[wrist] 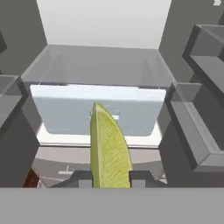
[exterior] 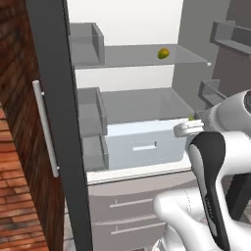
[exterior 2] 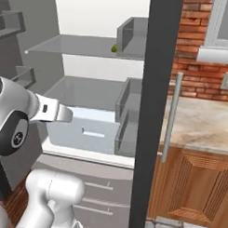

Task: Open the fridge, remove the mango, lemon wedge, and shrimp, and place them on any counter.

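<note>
The fridge stands open, showing a white interior with grey shelves. The mango lies on the upper shelf, and its edge peeks out behind a door bin as the mango. My gripper is shut on the lemon wedge, a yellow-green sliver standing up between the dark fingertips. I hold it in front of the pale crisper drawer, at the fridge's opening. A speck of the lemon wedge shows above my white hand. The shrimp is out of view.
The open door's dark edge with its silver bar handle stands between the fridge and the beige counter over brown cabinets. Grey door bins flank my hand on both sides. A brick wall runs along the left.
</note>
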You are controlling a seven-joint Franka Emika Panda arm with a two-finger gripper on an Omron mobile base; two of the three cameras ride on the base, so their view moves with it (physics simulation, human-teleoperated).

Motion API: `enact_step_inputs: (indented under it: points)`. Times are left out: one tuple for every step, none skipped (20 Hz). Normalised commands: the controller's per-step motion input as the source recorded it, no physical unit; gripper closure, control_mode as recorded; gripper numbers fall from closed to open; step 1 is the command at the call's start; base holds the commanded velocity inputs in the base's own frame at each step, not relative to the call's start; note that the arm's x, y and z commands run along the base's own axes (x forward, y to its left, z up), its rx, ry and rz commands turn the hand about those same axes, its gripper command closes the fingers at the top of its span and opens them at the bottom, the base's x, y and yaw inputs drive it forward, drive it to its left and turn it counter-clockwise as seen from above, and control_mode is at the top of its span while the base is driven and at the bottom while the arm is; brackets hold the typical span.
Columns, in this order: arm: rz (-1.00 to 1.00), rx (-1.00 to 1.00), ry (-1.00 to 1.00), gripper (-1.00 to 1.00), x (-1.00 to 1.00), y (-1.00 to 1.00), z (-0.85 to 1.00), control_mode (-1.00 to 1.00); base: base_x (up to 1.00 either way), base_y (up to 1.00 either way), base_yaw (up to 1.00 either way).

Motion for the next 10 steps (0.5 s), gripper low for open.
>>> enact_step_inputs:
  points:
    - [0.00,0.00,0.00,1.00,0.00,0.00,0.00,1.00,-0.81,-0.06,0.00]
    - [0.00,0.00,0.00,1.00,0.00,0.00,0.00,1.00,-0.69,0.00,0.00]
    - [0.00,0.00,0.00,1.00,0.00,0.00,0.00,1.00,-0.71,0.00,0.00]
    - [0.00,0.00,0.00,1.00,0.00,0.00,0.00,1.00,-0.78,0.00,-0.09]
    - [0.00,0.00,0.00,1.00,0.00,0.00,0.00,1.00,-0.34,-0.06,-0.32]
    - [0.00,0.00,0.00,1.00,0.00,0.00,0.00,1.00,-0.34,-0.29,-0.44]
    - [0.00,0.00,0.00,1.00,0.00,0.00,0.00,1.00,-0.19,-0.27,-0.57]
    - [0.00,0.00,0.00,1.00,0.00,0.00,0.00,1.00,-0.13,-0.16,-0.61]
    - [0.00,0.00,0.00,1.00,0.00,0.00,0.00,1.00,-0.16,-0.16,-0.60]
    - [0.00,0.00,0.00,1.00,0.00,0.00,0.00,1.00,-0.19,-0.19,-0.61]
